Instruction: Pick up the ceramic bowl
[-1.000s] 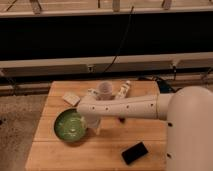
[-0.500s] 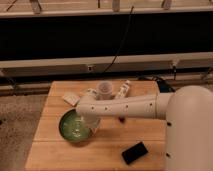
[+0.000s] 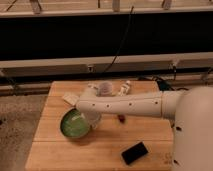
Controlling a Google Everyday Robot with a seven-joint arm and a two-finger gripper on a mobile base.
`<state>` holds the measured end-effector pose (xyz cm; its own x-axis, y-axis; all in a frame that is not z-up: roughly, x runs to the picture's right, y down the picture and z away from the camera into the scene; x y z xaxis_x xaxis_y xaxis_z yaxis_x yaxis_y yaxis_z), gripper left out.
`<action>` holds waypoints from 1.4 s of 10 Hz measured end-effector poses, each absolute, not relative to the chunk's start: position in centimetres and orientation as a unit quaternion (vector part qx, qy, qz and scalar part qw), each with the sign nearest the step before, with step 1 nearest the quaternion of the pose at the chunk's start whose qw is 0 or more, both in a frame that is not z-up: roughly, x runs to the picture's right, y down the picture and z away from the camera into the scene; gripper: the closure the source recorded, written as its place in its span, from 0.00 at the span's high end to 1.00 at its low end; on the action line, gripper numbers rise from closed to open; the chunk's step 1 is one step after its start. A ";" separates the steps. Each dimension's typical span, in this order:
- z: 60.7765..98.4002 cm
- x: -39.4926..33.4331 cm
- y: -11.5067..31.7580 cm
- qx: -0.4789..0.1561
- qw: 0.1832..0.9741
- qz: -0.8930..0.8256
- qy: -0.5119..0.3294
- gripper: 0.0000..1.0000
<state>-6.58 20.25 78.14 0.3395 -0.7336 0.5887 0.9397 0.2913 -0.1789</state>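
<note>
I find the green bowl (image 3: 72, 125) over the left part of the wooden desk (image 3: 105, 150), its inside turned toward the camera. The claw (image 3: 90, 117) is at the bowl's right rim, at the end of the white arm (image 3: 130, 104) reaching in from the right. The claw grips the rim. A black block (image 3: 135, 152) lies front right. A clear cup (image 3: 105, 89) stands behind the arm.

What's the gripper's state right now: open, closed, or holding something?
Gripper: at the right rim of the bowl; it is closed, holding the rim.
</note>
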 end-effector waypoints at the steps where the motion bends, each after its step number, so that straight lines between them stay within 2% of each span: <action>1: 78.2 -6.5 20.0 -0.250 0.778 -0.541 -0.199 0.00; 14: 75.9 -5.6 18.3 -0.246 0.776 -0.550 -0.186 0.00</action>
